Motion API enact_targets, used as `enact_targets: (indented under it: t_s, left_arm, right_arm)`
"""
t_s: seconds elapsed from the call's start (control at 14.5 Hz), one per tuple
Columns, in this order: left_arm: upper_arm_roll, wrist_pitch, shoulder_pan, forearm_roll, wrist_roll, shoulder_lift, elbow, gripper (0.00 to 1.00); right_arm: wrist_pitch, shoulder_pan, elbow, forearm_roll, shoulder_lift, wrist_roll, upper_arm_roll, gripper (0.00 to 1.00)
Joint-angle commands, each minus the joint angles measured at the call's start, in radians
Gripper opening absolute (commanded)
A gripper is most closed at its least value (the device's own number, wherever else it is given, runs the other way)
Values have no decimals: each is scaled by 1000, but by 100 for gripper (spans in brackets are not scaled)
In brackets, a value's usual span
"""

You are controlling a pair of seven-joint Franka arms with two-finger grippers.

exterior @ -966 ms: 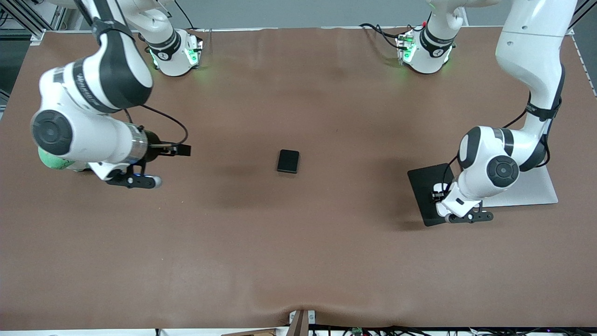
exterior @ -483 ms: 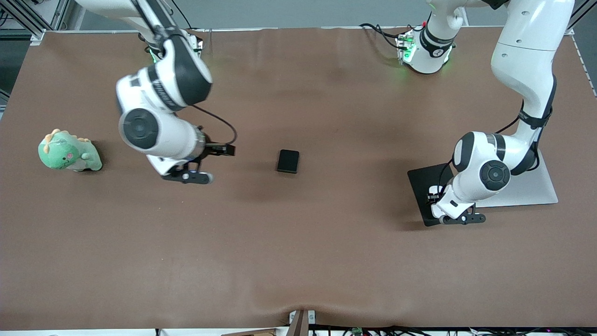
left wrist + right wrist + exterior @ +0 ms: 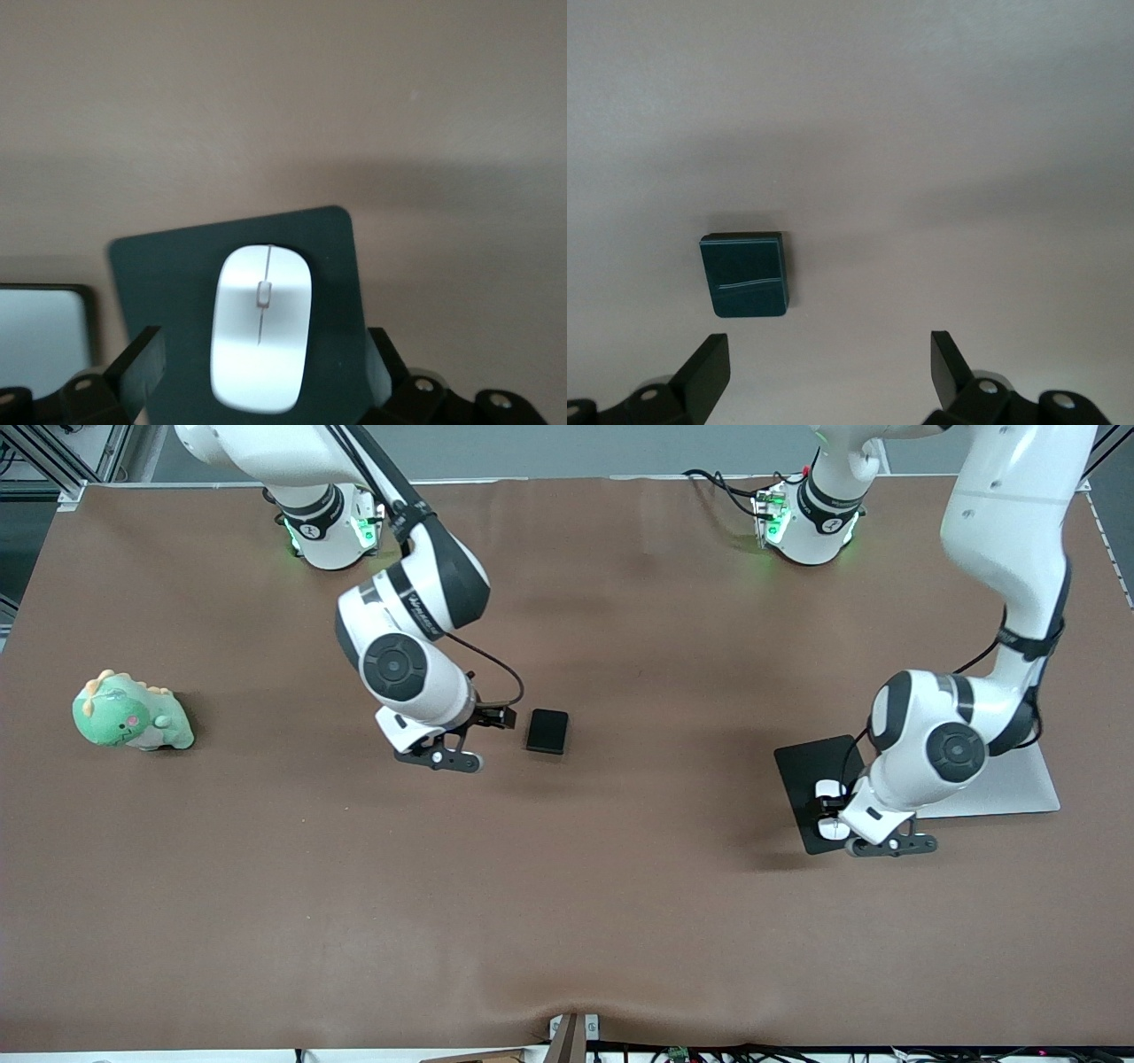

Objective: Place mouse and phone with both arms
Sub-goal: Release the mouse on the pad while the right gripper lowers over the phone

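There is lettering on the dark band of the right arm's forearm, but it cannot be read from here, and nothing else on the brown tabletop [image 3: 567, 886] carries writing that can be made out.

The left hand [image 3: 261, 376] hangs low over the flat black rectangular mouse pad [image 3: 802, 766] toward the left arm's end of the tabletop. Its black fingers [image 3: 137, 363] stand wide apart, one on either side of the small glossy white oval mouse [image 3: 261, 341] with the thin grey line down its middle. The mouse lies flat on the pad, and neither finger appears to touch it; the hand holds nothing. In the front view only a bit of the mouse's white shows beside the wrist. A flat pale grey slab [image 3: 1019, 784] lies right against the pad, partly under the arm.

The right hand [image 3: 828, 376] is over bare tabletop near the middle, just beside the small black rounded-corner rectangular phone [image 3: 547, 731]. Its fingers [image 3: 709, 367] are spread wide and empty, and the phone lies flat, off to one side of the gap between them rather than inside it, touched by nothing.

A green plush dinosaur toy with orange spikes [image 3: 131, 716] sits by itself toward the right arm's end of the tabletop, well apart from both hands.
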Motion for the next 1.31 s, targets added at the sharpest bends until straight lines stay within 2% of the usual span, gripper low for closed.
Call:
enact_targets:
  t_s: [0.0, 0.28, 0.34, 0.48, 0.69, 0.97, 1.24]
  left_arm:
    - [-8, -212, 3, 6, 3, -166, 84, 100]
    - [-32, -569, 9, -7, 4, -255, 336, 100]
    - [-34, -640, 7, -17, 12, -284, 371, 100]
    - [-36, -691, 6, -25, 14, -359, 373, 100]
    - [-36, -737, 4, -56, 20, -421, 370, 100]
    - [3, -783, -52, -62, 33, -517, 304, 100]
    - [6, -792, -39, -82, 33, -535, 289, 100]
  right_arm:
    - [38, 28, 6, 17, 27, 49, -7, 100]
    - [146, 79, 4, 20, 82, 109, -7, 100]
    - [163, 88, 4, 20, 96, 112, -7, 100]
    - [196, 102, 1, 34, 120, 112, -6, 100]
    - [284, 129, -49, 79, 126, 115, -7, 100]
    - [398, 169, -89, 79, 163, 147, -7, 100]
    - [438, 189, -89, 79, 182, 155, -7, 100]
